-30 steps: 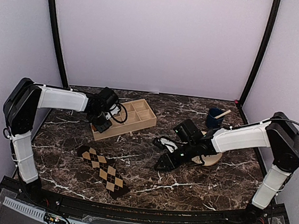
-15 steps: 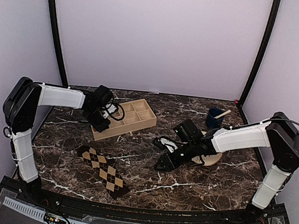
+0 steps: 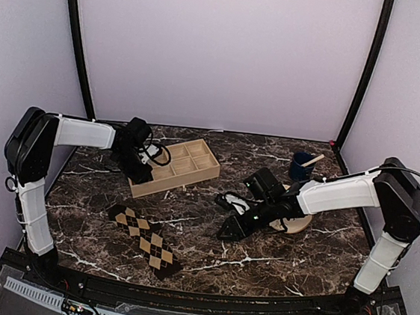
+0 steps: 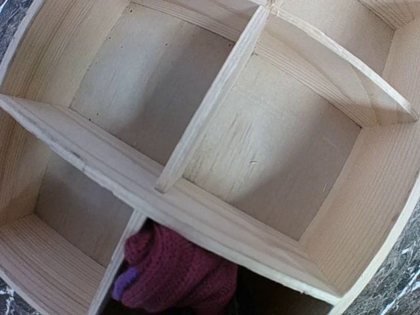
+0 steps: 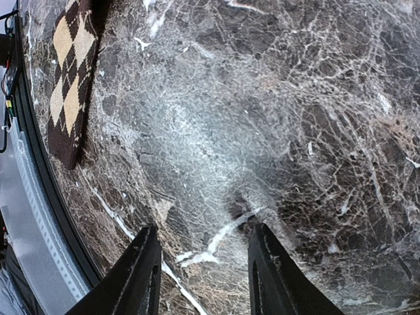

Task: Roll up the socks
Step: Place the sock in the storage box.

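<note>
A brown-and-tan argyle sock (image 3: 145, 241) lies flat on the marble table at the front left. It also shows in the right wrist view (image 5: 69, 79) at the upper left. A rolled maroon sock (image 4: 174, 275) with a purple tip sits low in a near compartment of the wooden divided tray (image 4: 216, 98). My left gripper (image 3: 140, 167) is at the tray's (image 3: 186, 171) left end. Its fingers are hidden behind the maroon sock, which fills the place where they close. My right gripper (image 5: 203, 230) is open and empty just above bare table, right of the argyle sock (image 3: 226, 233).
A round wooden plate (image 3: 297, 225) is under the right forearm. A blue cup (image 3: 301, 165) with a stick stands at the back right. The table's front edge (image 5: 39, 216) is close.
My left gripper has moved a little left and back along the tray's left end. The right arm and the argyle sock have not moved.
</note>
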You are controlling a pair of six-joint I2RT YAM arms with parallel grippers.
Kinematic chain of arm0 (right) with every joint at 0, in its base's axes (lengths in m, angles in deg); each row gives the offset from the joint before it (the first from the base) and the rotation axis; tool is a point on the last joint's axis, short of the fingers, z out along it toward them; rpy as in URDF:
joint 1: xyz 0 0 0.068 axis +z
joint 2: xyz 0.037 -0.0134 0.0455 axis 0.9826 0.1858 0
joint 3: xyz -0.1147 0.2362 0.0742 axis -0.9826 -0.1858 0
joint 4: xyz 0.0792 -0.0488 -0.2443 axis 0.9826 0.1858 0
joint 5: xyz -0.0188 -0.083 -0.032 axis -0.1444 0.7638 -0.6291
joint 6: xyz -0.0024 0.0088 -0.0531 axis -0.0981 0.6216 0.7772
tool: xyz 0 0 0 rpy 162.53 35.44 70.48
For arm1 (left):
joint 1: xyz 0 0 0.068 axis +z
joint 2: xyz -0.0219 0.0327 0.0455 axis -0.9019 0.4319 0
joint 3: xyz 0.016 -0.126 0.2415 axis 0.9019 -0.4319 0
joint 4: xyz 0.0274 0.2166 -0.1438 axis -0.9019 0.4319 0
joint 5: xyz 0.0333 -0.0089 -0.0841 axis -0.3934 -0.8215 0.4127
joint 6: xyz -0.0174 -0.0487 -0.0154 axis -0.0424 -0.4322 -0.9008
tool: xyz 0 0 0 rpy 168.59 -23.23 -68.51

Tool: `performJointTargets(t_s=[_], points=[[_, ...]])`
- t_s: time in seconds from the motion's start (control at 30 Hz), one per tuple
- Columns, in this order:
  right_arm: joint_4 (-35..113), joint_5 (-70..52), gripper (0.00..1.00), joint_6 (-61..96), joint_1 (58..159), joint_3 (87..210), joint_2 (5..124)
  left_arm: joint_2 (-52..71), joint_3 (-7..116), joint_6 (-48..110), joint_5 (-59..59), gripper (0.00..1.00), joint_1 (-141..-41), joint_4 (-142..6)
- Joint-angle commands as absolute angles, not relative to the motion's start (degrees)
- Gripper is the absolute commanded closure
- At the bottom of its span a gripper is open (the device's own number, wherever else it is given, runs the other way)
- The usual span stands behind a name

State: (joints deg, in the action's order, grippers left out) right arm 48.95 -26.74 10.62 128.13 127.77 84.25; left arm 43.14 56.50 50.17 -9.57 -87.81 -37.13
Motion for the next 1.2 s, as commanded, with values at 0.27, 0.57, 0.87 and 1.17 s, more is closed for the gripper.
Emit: performJointTargets(t_s=[0.27, 0.57, 0.87, 1.17], points=[[49.8, -25.5, 0.58, 10.7, 128.4, 129.7, 83.4, 43.4, 56.8, 46.8, -5.4, 0.68, -85.6, -30.5], [50.1, -24.7, 0.58, 10.6, 128.9, 129.5, 82.7, 40.9, 57.6, 46.1, -4.4, 0.55, -85.2, -28.9], [50.4, -24.1, 0.58, 10.6, 129.5, 129.7, 82.5, 38.1, 58.5, 45.3, -3.8, 0.51, -85.0, -28.2], [50.5, -23.6, 0.58, 10.4, 129.9, 130.0, 82.5, 34.4, 59.9, 44.4, -3.7, 0.51, -84.9, -27.7]])
